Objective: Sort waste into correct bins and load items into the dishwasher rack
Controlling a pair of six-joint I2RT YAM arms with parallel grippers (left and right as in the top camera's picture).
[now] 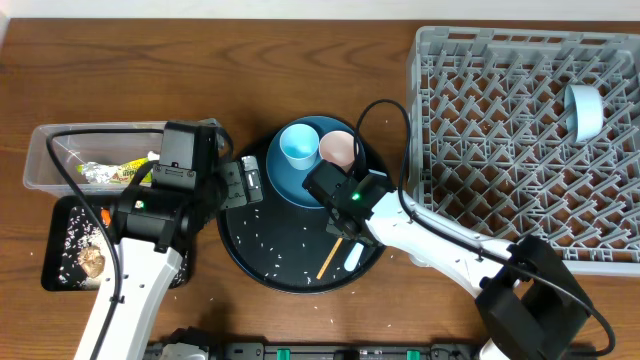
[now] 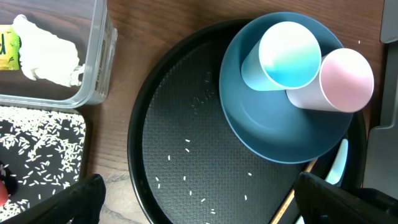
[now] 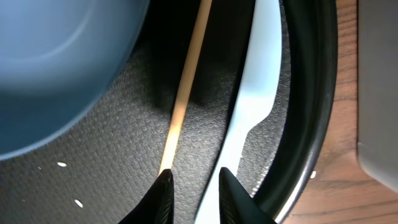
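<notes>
Downward, right claw [image 3: 194,182] over white utensil [image 3: 250,106].

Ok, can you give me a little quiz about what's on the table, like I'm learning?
1. True or false: the white bowl is in the dishwasher rack.
2. The light-blue cup and pink cup sit on: A the dark-blue plate, B the white bowl, C the rack.
3. Which cup is nearer the rack?
Key: 1 true; 2 A; 3 the pink cup.
</notes>
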